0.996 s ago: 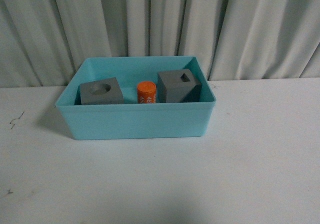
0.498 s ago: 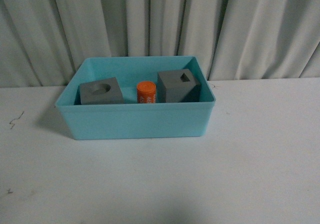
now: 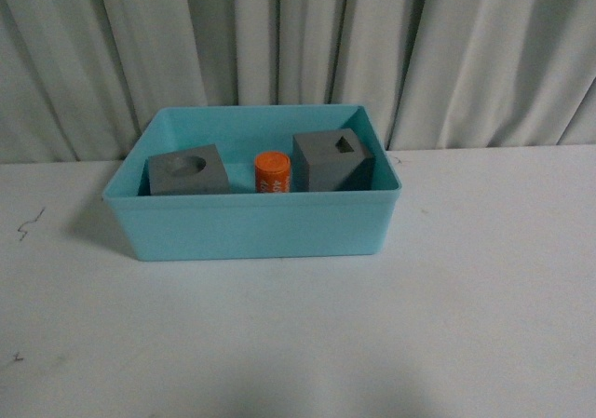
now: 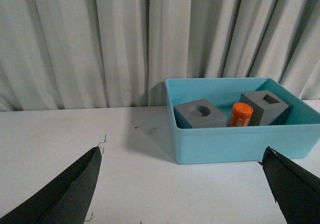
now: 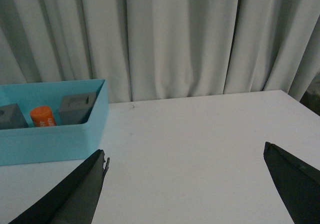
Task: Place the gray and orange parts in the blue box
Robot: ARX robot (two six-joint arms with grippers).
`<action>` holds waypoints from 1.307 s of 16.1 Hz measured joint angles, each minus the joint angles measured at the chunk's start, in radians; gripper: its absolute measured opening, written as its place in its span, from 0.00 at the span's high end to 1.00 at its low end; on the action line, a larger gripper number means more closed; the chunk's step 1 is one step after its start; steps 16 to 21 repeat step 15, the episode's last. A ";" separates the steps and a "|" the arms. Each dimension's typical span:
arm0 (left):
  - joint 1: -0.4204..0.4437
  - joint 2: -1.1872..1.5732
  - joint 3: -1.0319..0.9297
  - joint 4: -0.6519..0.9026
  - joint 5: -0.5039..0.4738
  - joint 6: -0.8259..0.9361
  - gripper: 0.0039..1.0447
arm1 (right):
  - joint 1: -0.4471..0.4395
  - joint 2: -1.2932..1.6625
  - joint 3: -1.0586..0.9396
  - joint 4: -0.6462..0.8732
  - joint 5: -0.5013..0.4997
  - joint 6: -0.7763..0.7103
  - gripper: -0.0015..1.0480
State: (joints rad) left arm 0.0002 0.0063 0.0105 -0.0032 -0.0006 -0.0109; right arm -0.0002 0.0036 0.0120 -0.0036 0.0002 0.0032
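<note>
Blue box (image 3: 251, 224): sits on my white counter (image 3: 372, 343), back toward the curtain (image 3: 466, 55); turquoise, sloping walls, upright.
Gray cube, round recess (image 3: 188, 170): inside the box, at its left end, recess facing up.
Orange cylinder (image 3: 273, 172): inside the box, between the two cubes, standing on end; white marks on its side, too small for me to read.
Gray cube, second one (image 3: 332, 159): inside the box, at its right end, turned a little; its recess looks squarish from my left wrist view, less clear from the front.
Spacing: cylinder stands just beside both cubes; I cannot tell whether it touches either.
Left gripper (image 4: 180, 184): fingers spread wide, nothing between them; held back from the box, which lies ahead and off to one side in that view.
Right gripper (image 5: 185, 184): fingers likewise wide apart, empty; over bare counter, the box well off to the side.
Front view: neither of my arms shows in it.
Counter outside the box: I see no gray or orange part on it in any view; a few small dark scuffs near the left side only.
Step in hand: my judgement is that the placing is done, all three parts in the box, both arms clear.
Next move: calls for little, I think; keep both arms away from the box walls so nothing gets nudged, and check nothing lies out of frame.
Risk: low; a careless sweep past the box rim could shift it.
</note>
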 joint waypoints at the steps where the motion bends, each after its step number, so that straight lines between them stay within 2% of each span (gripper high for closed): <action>1: 0.000 0.000 0.000 0.000 0.000 0.000 0.06 | 0.000 0.000 0.000 0.000 0.000 0.000 0.06; 21: 0.000 0.000 0.000 0.000 0.000 0.000 0.06 | 0.000 0.000 0.000 0.000 0.000 0.000 0.06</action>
